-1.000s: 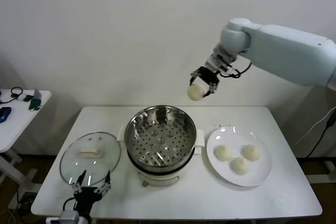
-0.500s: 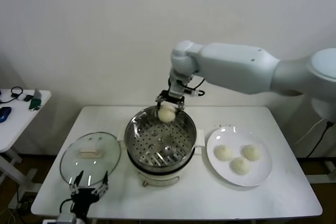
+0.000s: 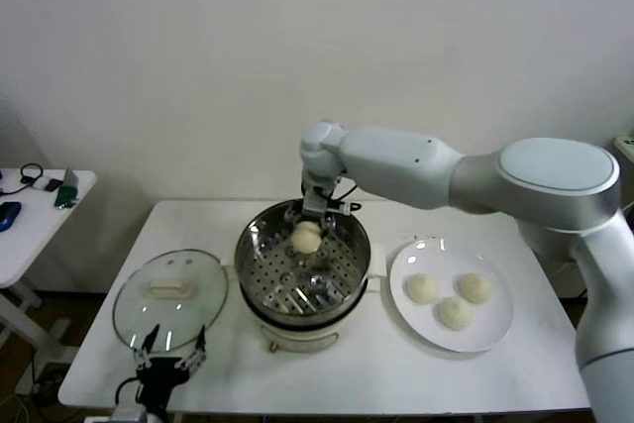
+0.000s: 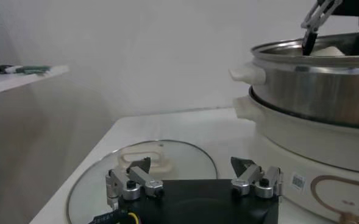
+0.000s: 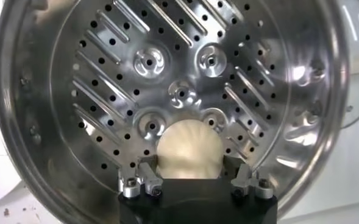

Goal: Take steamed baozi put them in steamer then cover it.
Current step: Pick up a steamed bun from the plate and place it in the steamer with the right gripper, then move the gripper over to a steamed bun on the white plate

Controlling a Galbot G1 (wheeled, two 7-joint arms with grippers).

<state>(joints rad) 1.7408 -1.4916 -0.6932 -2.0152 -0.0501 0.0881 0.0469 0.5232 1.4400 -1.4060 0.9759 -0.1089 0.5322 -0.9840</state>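
My right gripper (image 3: pixel 310 224) is shut on one cream-white baozi (image 3: pixel 305 241) and holds it inside the steamer (image 3: pixel 245 257), low over the far side of the perforated floor. In the right wrist view the baozi (image 5: pixel 188 152) sits between the fingers (image 5: pixel 145 170) above the steamer floor (image 5: pixel 167 73). Three more baozi (image 3: pixel 452 313) lie on the white plate (image 3: pixel 495 330) to the right. The glass cover (image 3: pixel 137 308) lies flat on the table left of the steamer. My left gripper (image 3: pixel 170 362) is open and empty at the table's front left, near the cover (image 4: pixel 94 190).
The steamer (image 4: pixel 313 79) stands on a white pot base (image 3: pixel 297 339) at the table's centre. A small side table (image 3: pixel 40 207) with small items stands at the far left. A white wall is close behind the table.
My right arm has swung left from high beside the steamer and come down into it, carrying the baozi. The left gripper has stayed in place.
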